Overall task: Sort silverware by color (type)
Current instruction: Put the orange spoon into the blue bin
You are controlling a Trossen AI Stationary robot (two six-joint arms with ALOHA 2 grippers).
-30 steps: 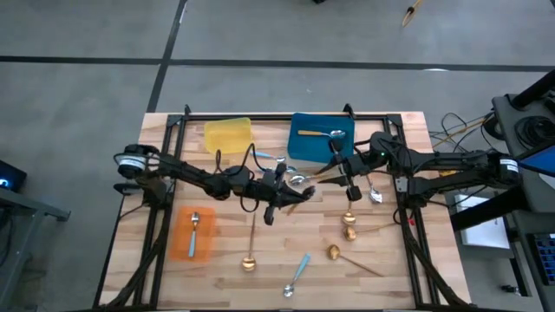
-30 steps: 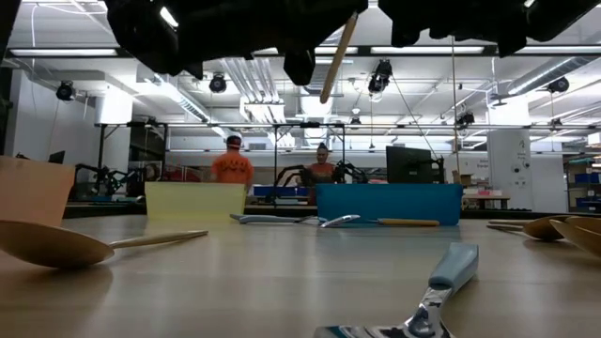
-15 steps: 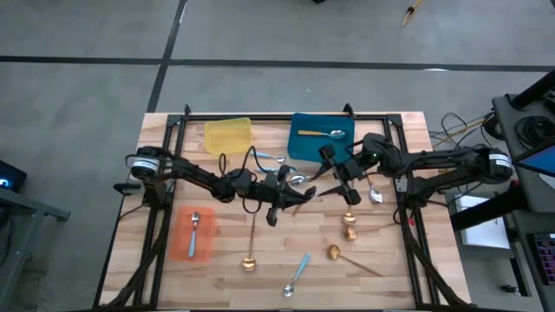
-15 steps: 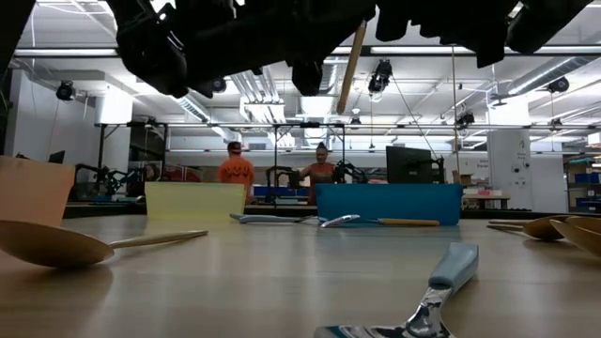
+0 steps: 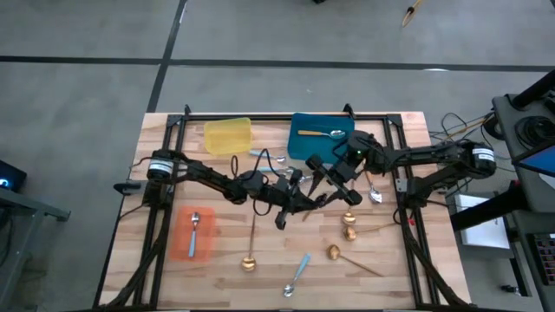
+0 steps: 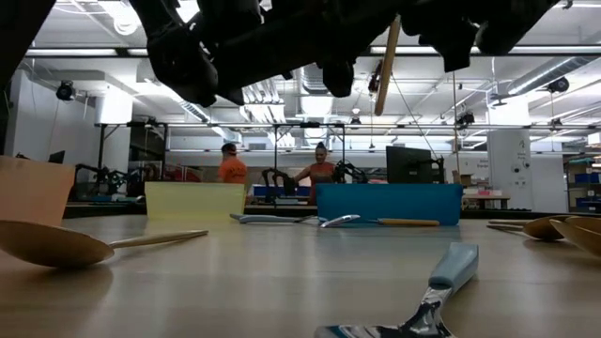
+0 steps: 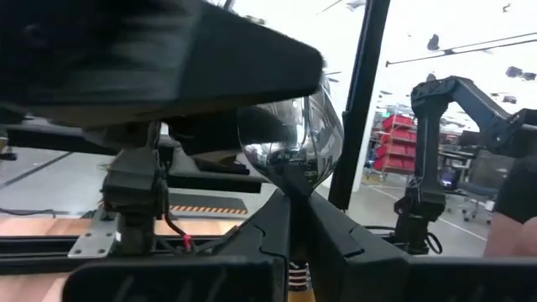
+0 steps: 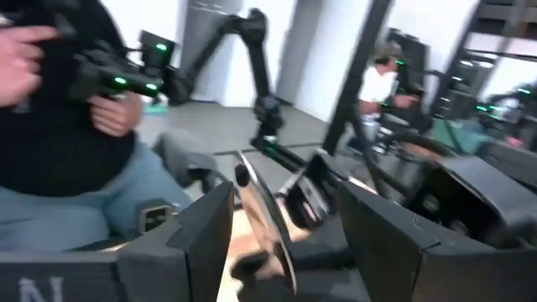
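Two grippers meet above mid-table. Left gripper (image 5: 290, 198) is clamped on an orange-handled, silver-bowled spoon (image 7: 294, 138), handle (image 6: 386, 53) slanting toward seven o'clock. Right gripper (image 5: 332, 176), fingers spread wide, hovers with them around the spoon's bowl, so it is the nearer arm for a handover. Farther off stands the blue plastic tray (image 5: 303, 149), toward twelve o'clock.

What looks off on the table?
The colours look swapped. An orange-handled spoon lies in the blue tray, and what looks like a blue-handled spoon lies in the orange tray.
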